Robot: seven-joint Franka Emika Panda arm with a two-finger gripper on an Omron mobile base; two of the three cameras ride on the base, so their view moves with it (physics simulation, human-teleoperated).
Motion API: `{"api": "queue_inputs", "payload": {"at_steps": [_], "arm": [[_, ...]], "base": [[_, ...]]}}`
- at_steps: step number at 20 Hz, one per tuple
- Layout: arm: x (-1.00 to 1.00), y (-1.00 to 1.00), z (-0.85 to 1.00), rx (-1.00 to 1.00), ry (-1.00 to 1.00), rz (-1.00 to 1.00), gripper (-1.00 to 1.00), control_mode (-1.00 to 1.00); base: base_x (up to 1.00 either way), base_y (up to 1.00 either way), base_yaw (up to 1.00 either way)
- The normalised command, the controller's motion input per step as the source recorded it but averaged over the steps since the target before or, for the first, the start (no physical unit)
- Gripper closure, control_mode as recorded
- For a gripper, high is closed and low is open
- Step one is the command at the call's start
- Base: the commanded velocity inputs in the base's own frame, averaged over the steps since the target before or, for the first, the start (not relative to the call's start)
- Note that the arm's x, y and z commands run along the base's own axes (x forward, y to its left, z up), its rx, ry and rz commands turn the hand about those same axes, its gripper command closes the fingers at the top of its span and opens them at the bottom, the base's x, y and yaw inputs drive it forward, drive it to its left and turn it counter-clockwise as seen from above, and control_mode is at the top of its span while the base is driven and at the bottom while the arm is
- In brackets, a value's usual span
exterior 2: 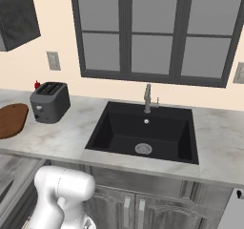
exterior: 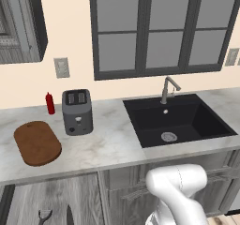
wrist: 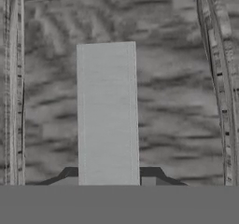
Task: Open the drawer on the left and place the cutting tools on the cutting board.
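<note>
The drawer (exterior: 51, 193) under the counter's left end stands pulled out, its grey wood-grain inside visible from above. In it lie a dark-handled knife (exterior: 69, 215) and a small metal tool (exterior: 44, 214), both cut off by the picture's bottom edge. The reddish-brown cutting board (exterior: 37, 143) rests bare on the counter left of the toaster, and also appears as the cutting board (exterior 2: 10, 119). In the hand view the silver bar handle (wrist: 107, 111) runs up the grey drawer front, and my gripper (wrist: 109, 174) is shut on it, a dark fingertip on each side.
A grey toaster (exterior: 77, 111) and a red bottle (exterior: 50, 103) stand behind the board. The black sink (exterior: 176, 118) with its faucet (exterior: 168, 89) lies to the right. My white arm (exterior: 176, 186) bends down in front of the lower cabinets.
</note>
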Motion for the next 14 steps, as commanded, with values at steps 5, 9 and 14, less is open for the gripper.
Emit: {"api": "queue_inputs", "payload": {"at_steps": [5,9,14], "arm": [[-0.44,0.0,0.0,0.0,0.0,0.0,1.0,-1.0],[-0.19,0.0,0.0,0.0,0.0,0.0,1.0,-1.0],[0.0,0.0,0.0,0.0,0.0,0.0,1.0,-1.0]], "base": [[0.0,0.0,0.0],[0.0,0.0,0.0],[0.0,0.0,0.0]]}}
